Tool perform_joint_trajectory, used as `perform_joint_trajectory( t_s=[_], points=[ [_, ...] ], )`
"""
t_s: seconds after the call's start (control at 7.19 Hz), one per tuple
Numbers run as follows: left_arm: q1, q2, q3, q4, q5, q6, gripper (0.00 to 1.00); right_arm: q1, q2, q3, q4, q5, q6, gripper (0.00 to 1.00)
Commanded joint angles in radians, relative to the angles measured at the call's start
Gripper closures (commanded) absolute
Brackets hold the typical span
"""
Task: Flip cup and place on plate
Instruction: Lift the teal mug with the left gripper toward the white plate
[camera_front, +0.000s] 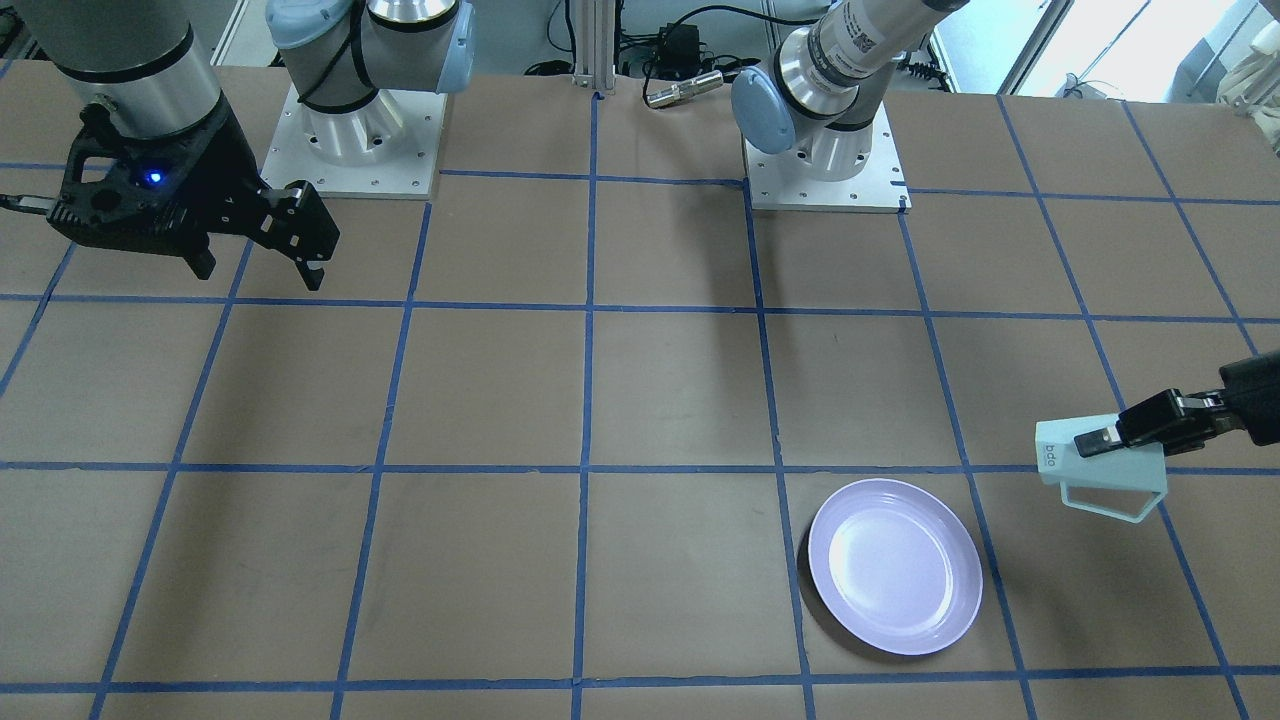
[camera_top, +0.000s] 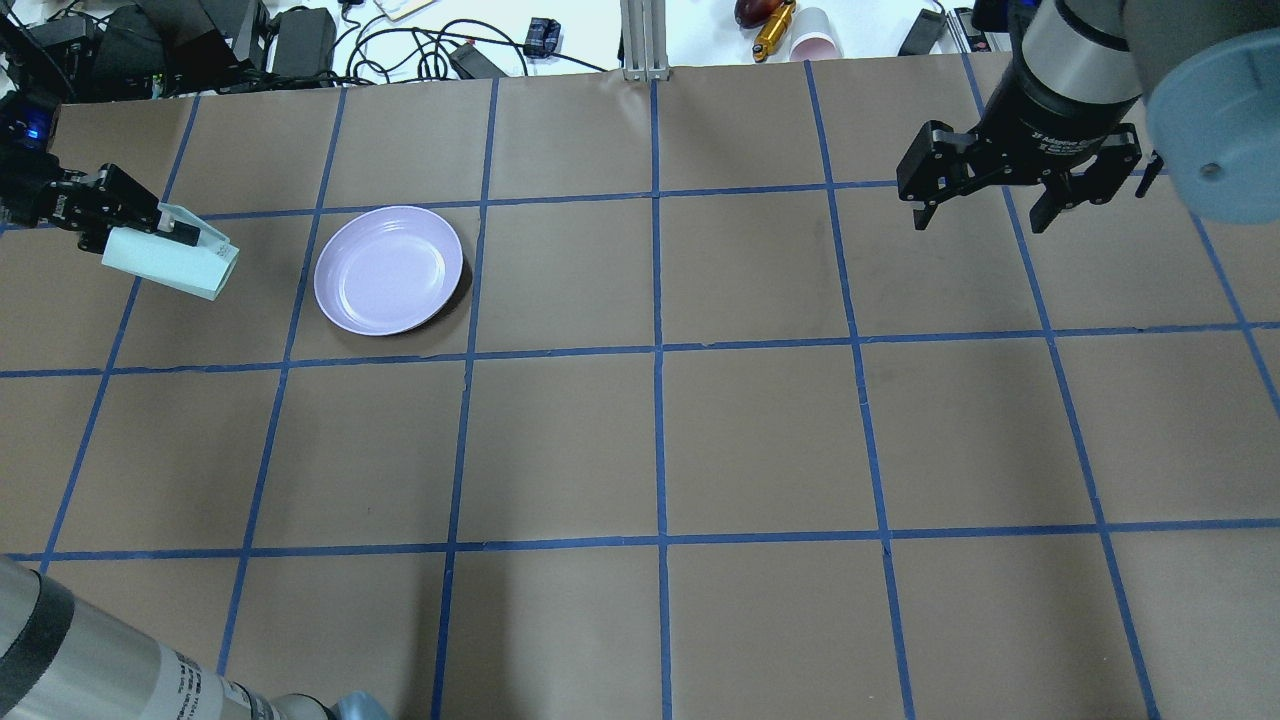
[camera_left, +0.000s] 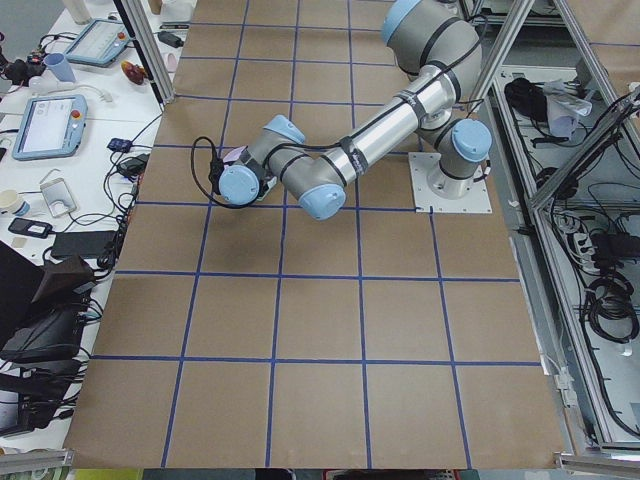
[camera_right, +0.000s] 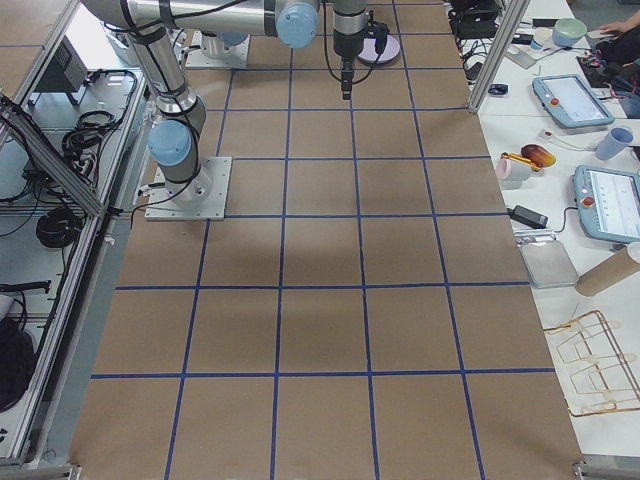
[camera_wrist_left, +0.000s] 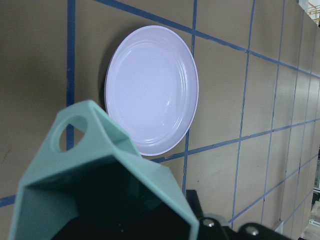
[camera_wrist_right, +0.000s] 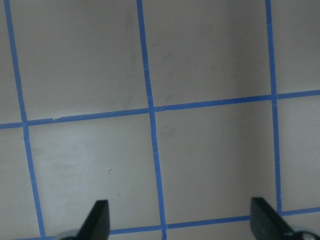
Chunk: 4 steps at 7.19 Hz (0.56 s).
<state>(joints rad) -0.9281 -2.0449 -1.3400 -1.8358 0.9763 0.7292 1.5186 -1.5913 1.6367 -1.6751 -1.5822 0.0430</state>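
My left gripper (camera_front: 1100, 440) is shut on the rim of the mint-green cup (camera_front: 1095, 468). It holds the cup on its side, with the lettered base pointing towards the plate and the handle out to one side. In the overhead view the cup (camera_top: 170, 262) is just left of the lavender plate (camera_top: 388, 270), apart from it. The plate (camera_front: 895, 565) lies empty on the table. The left wrist view looks past the cup (camera_wrist_left: 100, 175) at the plate (camera_wrist_left: 152, 90). My right gripper (camera_top: 985, 215) is open and empty, far off at the table's other side, and also shows in the front view (camera_front: 262, 268).
Brown table paper carries a blue tape grid (camera_top: 655, 345). Cables, power bricks and a pink cup (camera_top: 815, 45) lie beyond the far edge. The arm bases (camera_front: 825, 170) stand at the robot's side of the table.
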Motion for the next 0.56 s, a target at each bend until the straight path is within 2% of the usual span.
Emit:
perform_joint_trajectory(
  t_s=[0.0, 0.28, 0.42],
  points=[
    [-0.099, 0.028, -0.005, 0.053, 0.005, -0.126, 1.0, 0.0, -0.001, 0.0, 0.0, -0.001, 0.0, 0.0],
    [-0.147, 0.04, -0.039, 0.151, 0.016, -0.222, 1.0, 0.0, -0.001, 0.0, 0.0, 0.001, 0.0, 0.0],
    [-0.184, 0.051, -0.069, 0.214, 0.053, -0.279, 1.0, 0.0, 0.001, 0.0, 0.0, 0.001, 0.0, 0.0]
  ],
)
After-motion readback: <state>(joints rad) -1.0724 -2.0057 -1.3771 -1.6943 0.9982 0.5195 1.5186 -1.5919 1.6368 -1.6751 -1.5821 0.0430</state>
